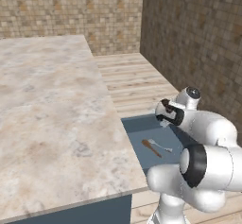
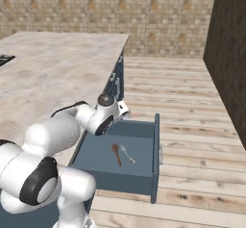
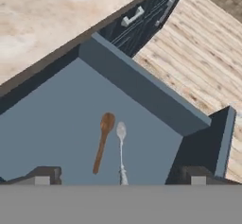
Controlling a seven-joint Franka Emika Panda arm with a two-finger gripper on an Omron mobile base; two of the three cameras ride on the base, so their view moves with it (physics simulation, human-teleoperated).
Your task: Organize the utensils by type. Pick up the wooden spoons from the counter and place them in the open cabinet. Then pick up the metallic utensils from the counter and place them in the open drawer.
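Note:
The open drawer (image 2: 155, 150) stands pulled out from under the counter, a dark blue-grey box with a flat blue bottom (image 3: 56, 114). The two metallic utensils lie side by side on that bottom. One is a short reddish-brown spoon (image 3: 103, 140) (image 1: 151, 148) (image 2: 116, 154). The other is a slim silver spoon (image 3: 121, 148) (image 1: 159, 145) (image 2: 127, 154). My gripper (image 3: 120, 176) (image 2: 123, 111) hangs over the drawer, pointing down at them. It is open, with its fingertips (image 3: 45, 175) wide apart and nothing held between them. The wooden spoons and the open cabinet are out of view.
The marble counter (image 1: 52, 114) runs along the drawer's left side. Shut drawer fronts with short silver handles (image 3: 132, 16) sit below the counter edge beyond the drawer. Wooden floor (image 2: 192, 102) stretches to the right, up to tiled walls (image 1: 189, 34).

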